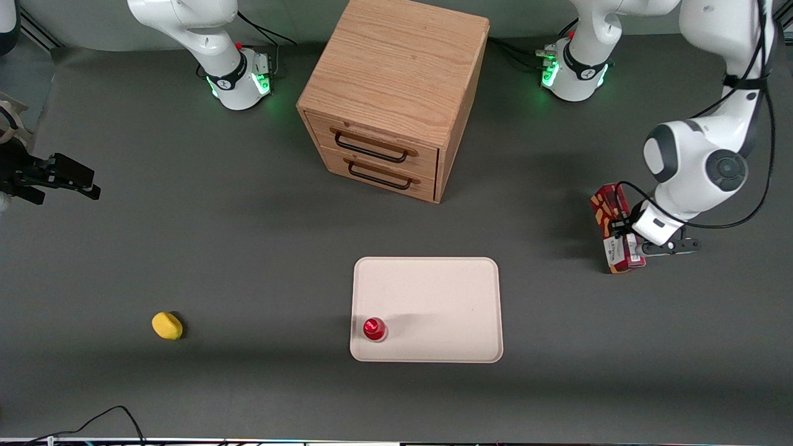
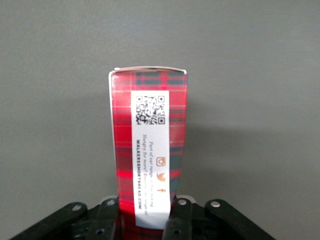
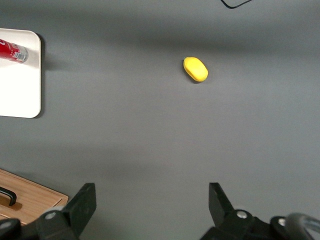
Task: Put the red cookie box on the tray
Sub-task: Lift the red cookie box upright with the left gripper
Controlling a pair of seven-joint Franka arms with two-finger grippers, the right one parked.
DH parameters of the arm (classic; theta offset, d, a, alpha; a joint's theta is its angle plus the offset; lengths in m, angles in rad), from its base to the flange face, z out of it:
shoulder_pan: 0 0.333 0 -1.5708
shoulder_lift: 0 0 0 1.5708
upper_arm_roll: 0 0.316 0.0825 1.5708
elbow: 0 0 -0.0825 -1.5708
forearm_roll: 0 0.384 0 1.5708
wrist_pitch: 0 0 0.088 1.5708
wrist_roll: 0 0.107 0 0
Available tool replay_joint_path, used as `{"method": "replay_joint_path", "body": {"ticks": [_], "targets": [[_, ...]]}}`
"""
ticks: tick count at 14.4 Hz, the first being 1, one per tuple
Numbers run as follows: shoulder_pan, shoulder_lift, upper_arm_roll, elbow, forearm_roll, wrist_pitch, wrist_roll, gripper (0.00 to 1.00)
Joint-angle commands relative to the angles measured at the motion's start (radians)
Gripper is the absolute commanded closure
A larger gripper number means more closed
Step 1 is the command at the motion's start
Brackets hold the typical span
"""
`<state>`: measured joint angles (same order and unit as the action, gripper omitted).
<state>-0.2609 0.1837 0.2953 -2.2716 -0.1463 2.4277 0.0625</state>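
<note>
Red cookie box (image 1: 613, 226), tartan with white QR label seen only at the wrist, is clamped by gripper (image 2: 145, 212), toward working arm's end, well apart from tray (image 1: 433, 291).

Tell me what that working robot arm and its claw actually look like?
The left arm has glossy white rounded shells with dark grey joint caps. Its white base wears a black band and glows green, and thin black cables run along the links. The gripper is white-bodied with black two-finger hardware; the wrist view shows black fingers with silver screws.
</note>
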Motion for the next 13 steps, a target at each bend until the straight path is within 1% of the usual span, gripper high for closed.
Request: {"method": "replay_joint_path", "body": {"ticks": [1, 3, 5, 9, 10, 11, 13], "targets": [[-0.008, -0.156, 0.008, 0.061, 0.004, -0.227, 0.023, 1.00], [-0.006, -0.199, 0.008, 0.169, 0.042, -0.442, 0.022, 1.00], [-0.006, -0.219, 0.008, 0.313, 0.094, -0.650, 0.022, 1.00], [-0.014, -0.213, -0.007, 0.613, 0.108, -1.025, 0.002, 1.00], [-0.015, -0.210, -0.016, 0.668, 0.116, -1.085, -0.003, 1.00], [-0.015, -0.207, -0.028, 0.693, 0.116, -1.110, -0.010, 1.00], [-0.017, -0.207, -0.068, 0.698, 0.116, -1.104, -0.077, 1.00]]}}
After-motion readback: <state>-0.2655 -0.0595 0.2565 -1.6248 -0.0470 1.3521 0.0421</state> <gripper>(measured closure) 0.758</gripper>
